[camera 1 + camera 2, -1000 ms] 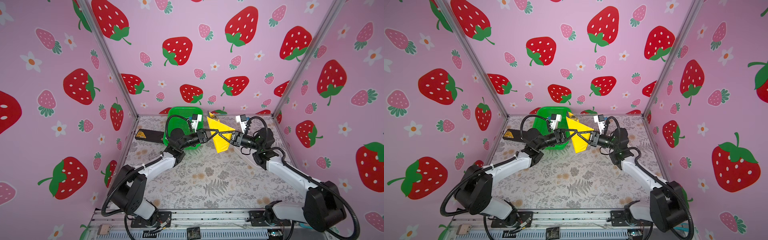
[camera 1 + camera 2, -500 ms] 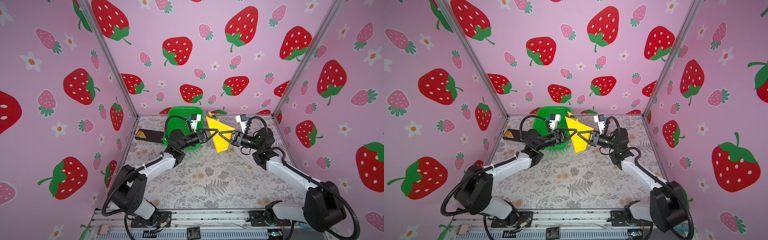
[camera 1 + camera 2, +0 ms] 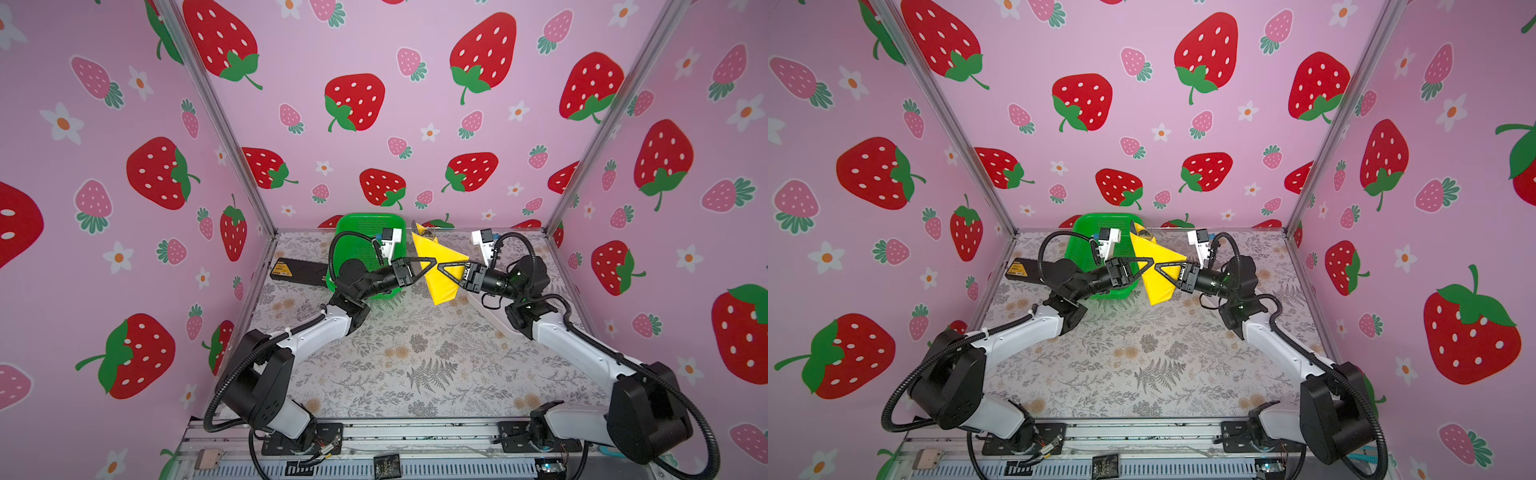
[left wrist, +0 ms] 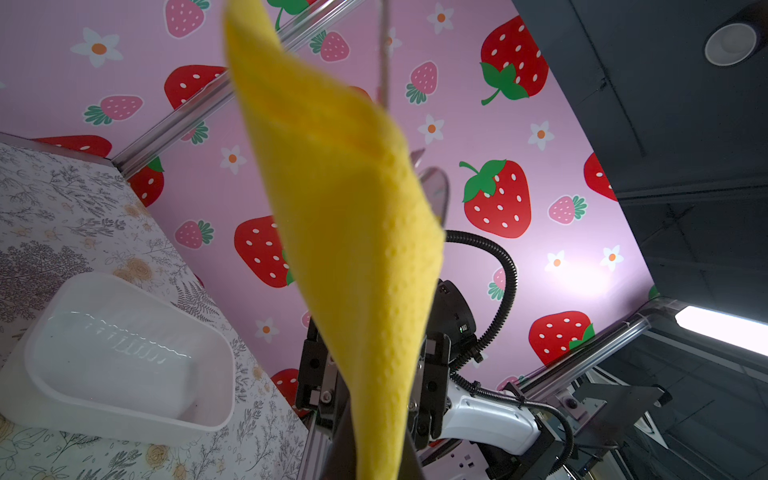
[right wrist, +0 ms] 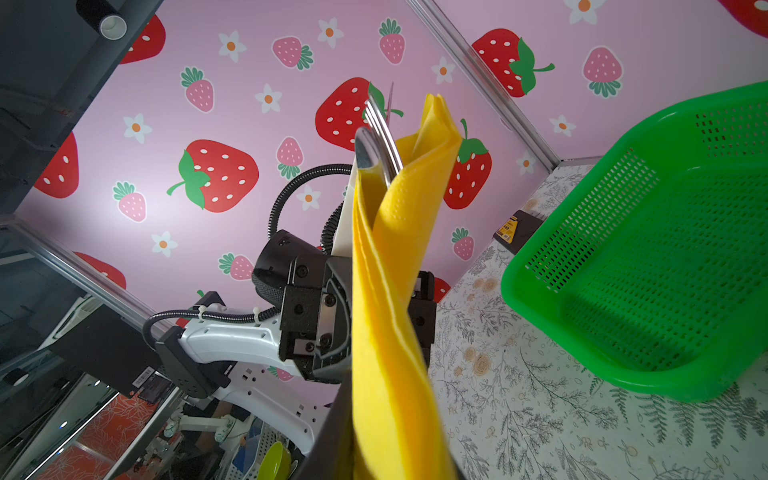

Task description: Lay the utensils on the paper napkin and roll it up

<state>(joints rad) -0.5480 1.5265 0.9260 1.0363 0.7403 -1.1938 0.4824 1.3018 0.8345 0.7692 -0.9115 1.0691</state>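
Above desk (image 3: 415,353), beside basket (image 3: 361,226): holds napkin (image 3: 442,289) aloft, pinched from opposite sides by left end effector (image 3: 433,261) and right end effector (image 3: 440,268); wraps utensils (image 5: 380,133), tips protruding from upper end.

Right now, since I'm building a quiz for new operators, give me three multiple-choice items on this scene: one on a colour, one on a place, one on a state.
1. What colour is the basket?
A) blue B) green C) white
2. Where is the paper napkin?
A) inside the basket B) behind the basket C) up in the air between the left gripper and the right gripper
3. In what state are the utensils?
A) rolled in the napkin, tips sticking out B) loose in the basket C) bare in one gripper

Answers: 1 B, the perforated plastic is bright green. 2 C, both top views show both grippers pinching it aloft. 3 A, the right wrist view shows fork tines rising from the roll.
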